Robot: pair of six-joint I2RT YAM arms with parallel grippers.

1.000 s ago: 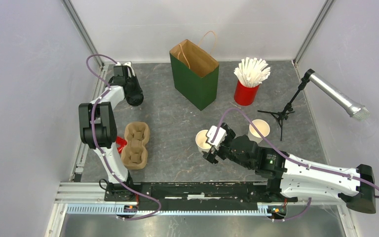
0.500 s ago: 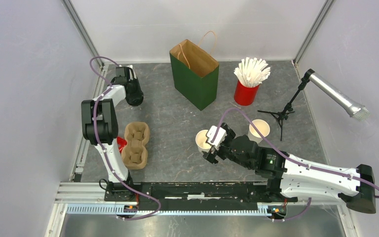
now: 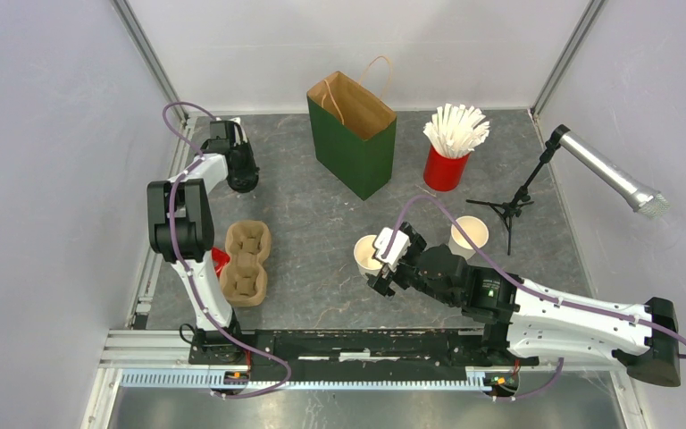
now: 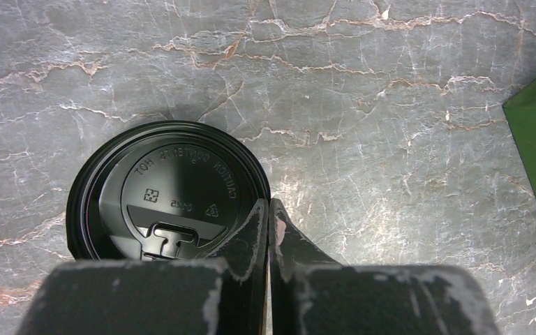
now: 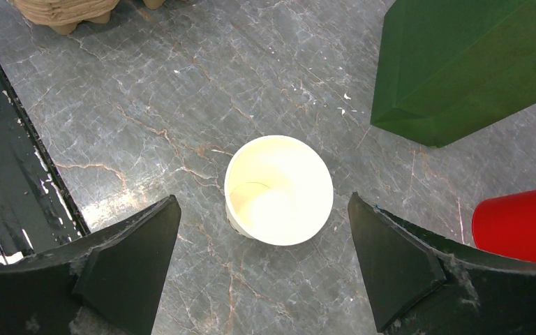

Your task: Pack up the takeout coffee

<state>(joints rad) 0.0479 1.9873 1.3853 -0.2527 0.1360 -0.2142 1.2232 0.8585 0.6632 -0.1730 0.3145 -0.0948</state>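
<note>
**Left gripper closes at lid's rim; right holds wide over cup**

In the upper left of the overhead view, the left gripper has drawn its fingers together since a second ago. Their tips meet at the right rim of a black lid lying flat on the grey table. Whether they pinch that rim cannot be told. Lower centre, the right gripper is unchanged, jaws spread wide either side of an open white cup, not touching it. A second lidless cup stands just right of it, both apart from the green bag at upper centre.
</note>
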